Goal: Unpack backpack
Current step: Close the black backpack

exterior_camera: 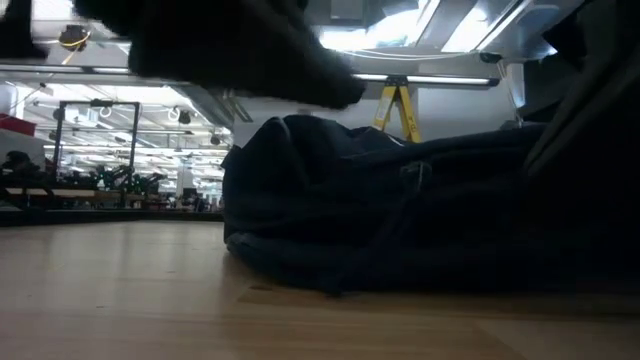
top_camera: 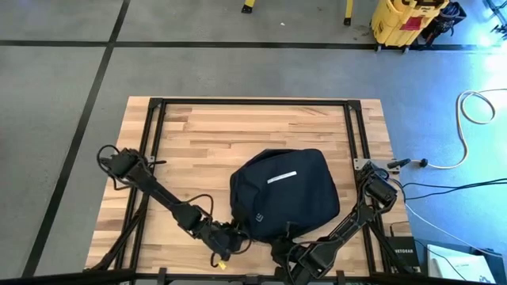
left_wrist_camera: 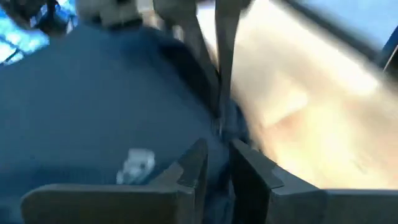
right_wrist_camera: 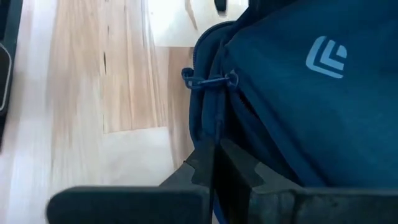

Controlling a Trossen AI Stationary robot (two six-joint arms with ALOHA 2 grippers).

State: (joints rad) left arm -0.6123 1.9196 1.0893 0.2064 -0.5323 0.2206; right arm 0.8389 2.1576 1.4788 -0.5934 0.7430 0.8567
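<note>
The dark navy backpack [top_camera: 285, 194] lies flat on the wooden table, its front with the white stripe and small white logo facing up; it also fills the low view [exterior_camera: 420, 220]. My left gripper [top_camera: 236, 237] is at the backpack's near left edge, with its fingers close together on the dark fabric. My right gripper [top_camera: 282, 252] is at the backpack's near edge, shut on the fabric beside the zipper. A zipper pull with a blue cord [right_wrist_camera: 208, 79] lies just past the right fingers. My left gripper [left_wrist_camera: 216, 171] pinches dark fabric at the backpack's edge [left_wrist_camera: 221, 134] between its two fingers. The view is blurred, so I cannot tell which part it is. The backpack rests on the table. My right gripper [right_wrist_camera: 214, 165] pinches a ridge of fabric along the backpack's zipper seam [right_wrist_camera: 214, 134] between its two fingers. It comes at a slant from the table's near side, along the seam. The backpack lies on the table.
Black frame rails [top_camera: 150, 158] run along the table's left, far and right sides. Bare wood [top_camera: 198, 134] lies to the left of and beyond the backpack. Cables [top_camera: 444, 190] and a yellow bucket [top_camera: 404, 24] are on the floor, off the table.
</note>
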